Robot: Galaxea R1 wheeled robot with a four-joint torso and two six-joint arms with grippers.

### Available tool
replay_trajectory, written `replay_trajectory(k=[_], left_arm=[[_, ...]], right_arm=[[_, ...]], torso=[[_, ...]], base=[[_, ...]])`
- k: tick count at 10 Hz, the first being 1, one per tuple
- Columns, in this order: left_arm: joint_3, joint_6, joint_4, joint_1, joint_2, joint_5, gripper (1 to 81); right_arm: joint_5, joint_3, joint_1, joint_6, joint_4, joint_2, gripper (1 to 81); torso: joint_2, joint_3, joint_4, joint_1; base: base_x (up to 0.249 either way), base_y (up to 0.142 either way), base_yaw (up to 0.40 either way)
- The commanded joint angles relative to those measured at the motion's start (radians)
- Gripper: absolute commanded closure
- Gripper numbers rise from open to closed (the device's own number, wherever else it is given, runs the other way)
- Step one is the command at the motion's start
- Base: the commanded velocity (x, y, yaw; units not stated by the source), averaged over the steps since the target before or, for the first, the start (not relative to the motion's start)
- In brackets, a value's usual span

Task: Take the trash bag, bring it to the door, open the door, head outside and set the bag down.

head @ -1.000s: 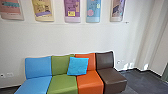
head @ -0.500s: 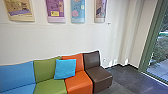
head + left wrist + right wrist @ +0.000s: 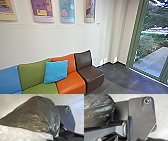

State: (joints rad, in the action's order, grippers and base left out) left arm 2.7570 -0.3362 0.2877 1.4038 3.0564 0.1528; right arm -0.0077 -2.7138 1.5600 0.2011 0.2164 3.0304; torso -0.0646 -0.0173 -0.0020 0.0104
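Crinkled, glossy trash bag (image 3: 37,115), tapering to a gathered end, in my left wrist view; either tool's opening and hold, I cannot tell. Smooth, blocky seats (image 3: 71,82), eleven o'clock; green-framed glass (image 3: 152,58), two o'clock.

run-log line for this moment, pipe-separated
indoors | trash bag: in both wrist views | green-framed glass: ahead right, paving beyond | seat row: ahead | blue cushion: at green-orange join

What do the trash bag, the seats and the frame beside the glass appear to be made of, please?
Trash bag: thin, glossy dark plastic film, judging by its creases and sharp highlights. Seats: probably smooth leather or imitation leather, given their soft sheen. Green frame: perhaps painted metal, from its even colour and straight edges.
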Motion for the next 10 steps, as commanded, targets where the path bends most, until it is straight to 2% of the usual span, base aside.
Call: replay_trajectory(k=[1, 10], left_arm=[[0.0, -0.003, -0.007, -0.07, 0.007, 0.062, 81.1], [0.0, -0.003, -0.005, -0.07, 0.004, 0.06, 81.1]], right_arm=[[-0.06, 0.002, -0.053, 0.0, 0.0, 0.004, 1.0], [-0.06, 0.002, -0.051, 0.0, -0.002, 0.004, 1.0]], torso=[[0.0, 0.0, 0.0, 0.0], [0.0, 0.0, 0.0, 0.0]], base=[[0.0, 0.0, -0.284], [0.0, 0.0, -0.257]])
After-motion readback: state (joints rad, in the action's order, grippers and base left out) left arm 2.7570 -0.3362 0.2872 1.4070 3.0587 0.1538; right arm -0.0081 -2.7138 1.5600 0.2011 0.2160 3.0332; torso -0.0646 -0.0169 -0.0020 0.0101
